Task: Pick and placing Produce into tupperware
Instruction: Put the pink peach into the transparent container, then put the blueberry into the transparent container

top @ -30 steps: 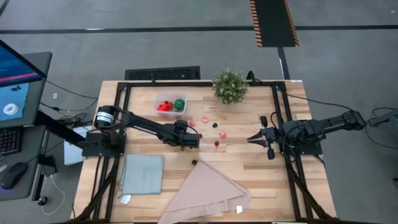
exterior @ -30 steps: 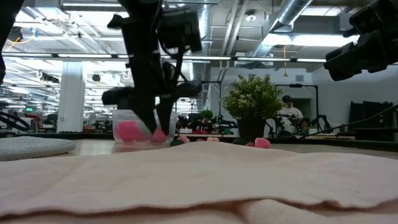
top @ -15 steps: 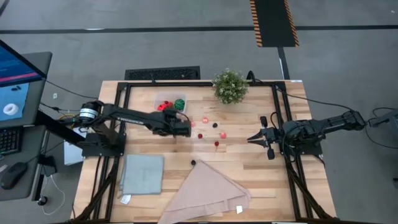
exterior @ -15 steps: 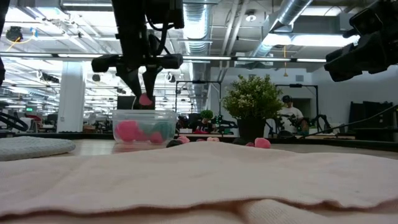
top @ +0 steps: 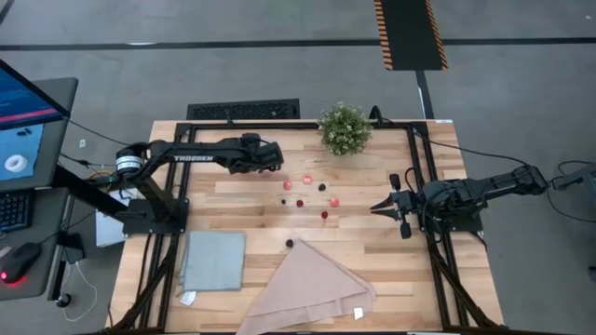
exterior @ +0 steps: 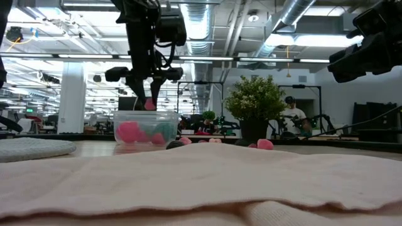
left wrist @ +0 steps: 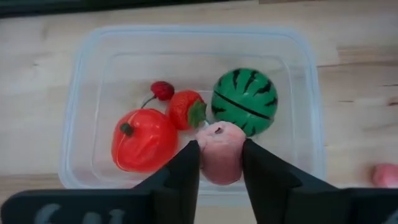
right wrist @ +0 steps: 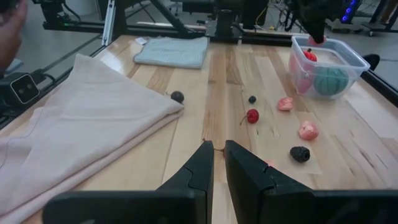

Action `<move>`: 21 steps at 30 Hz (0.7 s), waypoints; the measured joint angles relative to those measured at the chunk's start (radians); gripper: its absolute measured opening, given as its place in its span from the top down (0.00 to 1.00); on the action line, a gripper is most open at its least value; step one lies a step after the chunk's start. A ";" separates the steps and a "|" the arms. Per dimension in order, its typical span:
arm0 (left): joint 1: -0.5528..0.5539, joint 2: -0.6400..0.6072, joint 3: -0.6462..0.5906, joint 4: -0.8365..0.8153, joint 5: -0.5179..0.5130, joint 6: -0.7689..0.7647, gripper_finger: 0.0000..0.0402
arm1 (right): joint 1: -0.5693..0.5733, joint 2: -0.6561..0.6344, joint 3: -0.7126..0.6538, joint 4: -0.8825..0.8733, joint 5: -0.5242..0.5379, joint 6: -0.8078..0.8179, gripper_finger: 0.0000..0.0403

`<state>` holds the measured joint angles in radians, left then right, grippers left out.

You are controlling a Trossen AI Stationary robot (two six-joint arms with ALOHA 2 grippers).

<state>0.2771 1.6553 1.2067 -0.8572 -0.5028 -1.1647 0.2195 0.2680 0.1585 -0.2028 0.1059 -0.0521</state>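
Observation:
The clear tupperware (left wrist: 81, 56) stands on the table's far left part (exterior: 146, 129). It holds a red tomato-like piece (left wrist: 143, 140), a strawberry (left wrist: 185, 112), a cherry (left wrist: 163, 90) and a green melon (left wrist: 244, 101). My left gripper (left wrist: 221, 165) hangs just above it (top: 265, 160), shut on a pink produce piece (left wrist: 219, 152). Several small red, pink and dark produce pieces (top: 322, 186) lie loose on the wood at mid-table. At the right edge my right gripper (top: 375, 208) waits, shut on nothing (right wrist: 219, 155). My left gripper pinches the pink piece by its two sides (left wrist: 202, 158) between its two fingers. The fingers slant down from above. The piece is lifted clear and hangs over the tupperware's open top (exterior: 149, 104), above the fruits inside.
A bushy potted plant (top: 345, 128) stands at the far edge, right of the tupperware. A grey-blue square cloth (top: 212, 261) and a folded beige cloth (top: 312, 284) lie along the near edge. Black frame rails (top: 414, 167) border the table. A person (exterior: 292, 113) sits far behind.
My left gripper has risen from the table's middle with the pink piece and swung toward the far left. It now hangs over the tupperware, the piece still between its fingers.

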 joint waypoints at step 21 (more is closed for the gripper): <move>-0.340 0.013 0.001 0.094 -0.018 -0.053 0.37 | 0.000 0.000 0.000 -0.002 0.000 0.000 0.84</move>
<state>-0.0628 1.6685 1.2075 -0.7627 -0.5211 -1.2172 0.2197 0.2680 0.1585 -0.2050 0.1059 -0.0524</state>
